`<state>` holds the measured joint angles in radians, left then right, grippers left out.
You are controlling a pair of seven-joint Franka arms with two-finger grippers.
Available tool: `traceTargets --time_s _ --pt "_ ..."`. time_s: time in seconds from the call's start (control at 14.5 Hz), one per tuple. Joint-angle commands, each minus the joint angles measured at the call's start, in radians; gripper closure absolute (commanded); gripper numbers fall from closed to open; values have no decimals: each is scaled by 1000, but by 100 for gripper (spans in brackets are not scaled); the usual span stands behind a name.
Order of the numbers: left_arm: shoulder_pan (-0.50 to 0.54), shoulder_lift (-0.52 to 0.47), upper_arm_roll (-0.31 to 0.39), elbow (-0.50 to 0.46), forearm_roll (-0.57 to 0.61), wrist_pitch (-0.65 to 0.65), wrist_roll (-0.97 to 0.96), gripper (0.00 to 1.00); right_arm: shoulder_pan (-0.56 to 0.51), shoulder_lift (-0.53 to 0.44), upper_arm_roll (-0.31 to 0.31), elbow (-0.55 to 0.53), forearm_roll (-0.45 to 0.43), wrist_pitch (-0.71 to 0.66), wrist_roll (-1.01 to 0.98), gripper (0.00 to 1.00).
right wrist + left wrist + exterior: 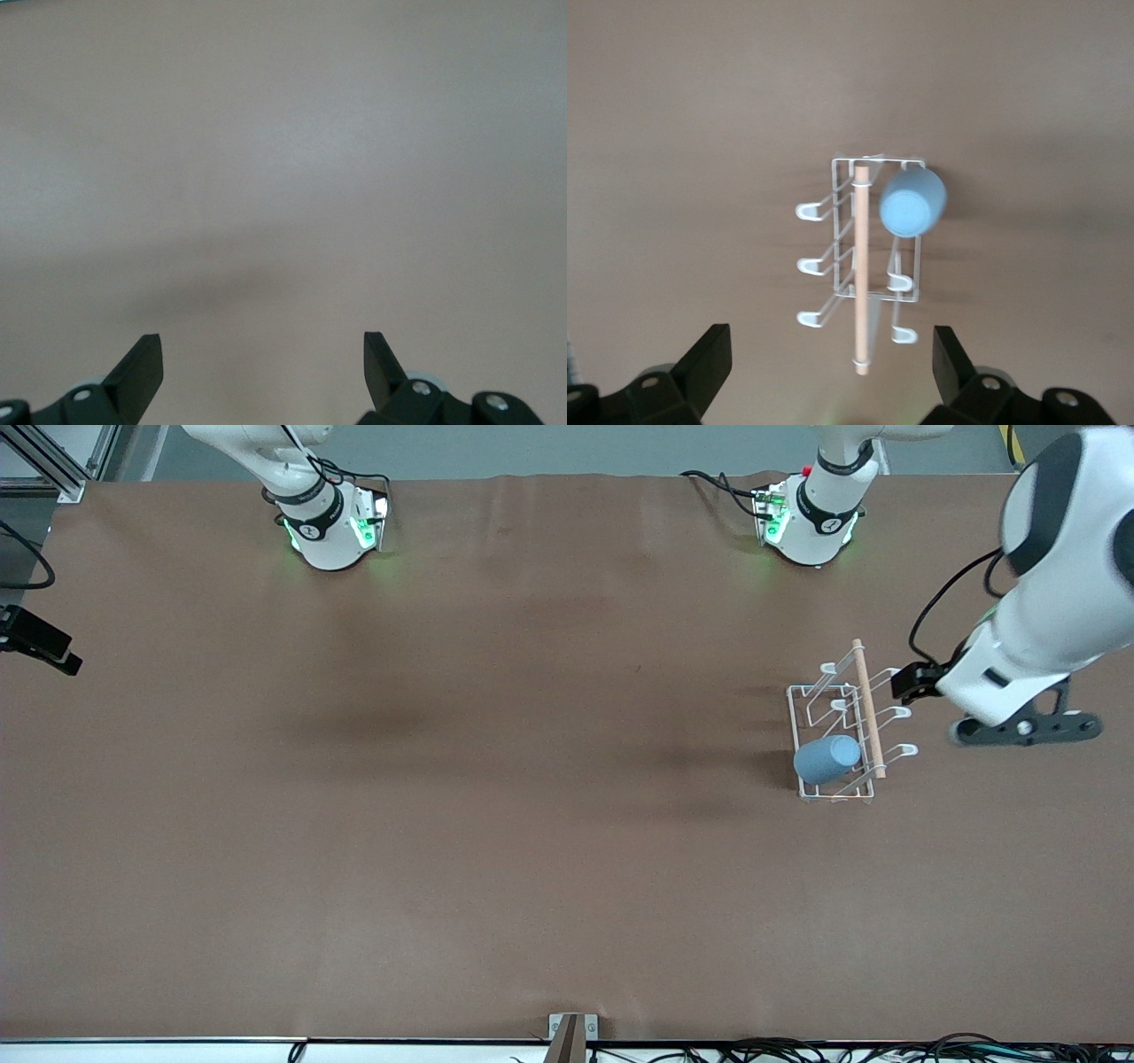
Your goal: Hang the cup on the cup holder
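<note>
The light-blue cup point(827, 758) sits upside down over a prong of the white wire cup holder point(790, 717), at the rack's end nearest the front camera, on the side toward the right arm's end of the table. The wooden dowel point(868, 708) runs along the rack's top. In the left wrist view the cup point(912, 202) and the cup holder point(833, 221) show from above. My left gripper point(1028, 728) point(830, 361) is open and empty, up in the air beside the rack. My right gripper point(263, 363) is open and empty over bare table; it shows at the left edge of the front view.
The brown table point(443, 779) spreads wide toward the right arm's end. My right gripper hangs in the air at that end's edge. A small metal bracket point(571, 1032) and cables lie along the edge nearest the front camera.
</note>
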<state>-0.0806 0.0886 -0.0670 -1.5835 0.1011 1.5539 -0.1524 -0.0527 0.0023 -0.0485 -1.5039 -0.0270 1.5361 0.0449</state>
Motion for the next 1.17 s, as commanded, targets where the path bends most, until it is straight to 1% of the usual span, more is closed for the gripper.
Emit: traceTargets --time_s 0.0,0.07,0.21,0.28,0.41,0.55,0.62,0.76,0.89,1.03,1.1 --pt "21 -116 48 -99 -83 46 72 0 4 -22 -1 -21 10 -5 18 0" --pt "22 -144 61 -113 -87 43 97 0 4 -22 -1 -21 12 -4 18 0" --pt "22 -229 87 -185 -109 66 103 0 2 -22 -1 -21 10 -5 18 0" --pt "24 -259 88 -208 -106 83 108 0 2 -22 -1 -21 10 -5 18 0" --pt "24 -265 84 -205 -98 84 111 0 2 -22 -1 -21 12 -5 18 0" --pt "30 -241 81 -143 -98 74 108 0 2 -22 -1 -21 10 -5 18 0" --pt "35 -201 78 -88 -100 66 106 0 2 -22 -1 -21 12 -5 18 0" --pt "48 -120 64 38 -98 -9 105 0 2 -22 -1 -21 10 -5 18 0" --pt "65 -66 38 123 -95 -78 106 0 2 -22 -1 -21 10 -5 18 0" --pt "64 -73 36 119 -99 -86 105 0 2 -22 -1 -21 12 -5 18 0" --pt "64 -90 36 99 -100 -103 96 0 2 -22 -1 -21 10 -5 18 0"
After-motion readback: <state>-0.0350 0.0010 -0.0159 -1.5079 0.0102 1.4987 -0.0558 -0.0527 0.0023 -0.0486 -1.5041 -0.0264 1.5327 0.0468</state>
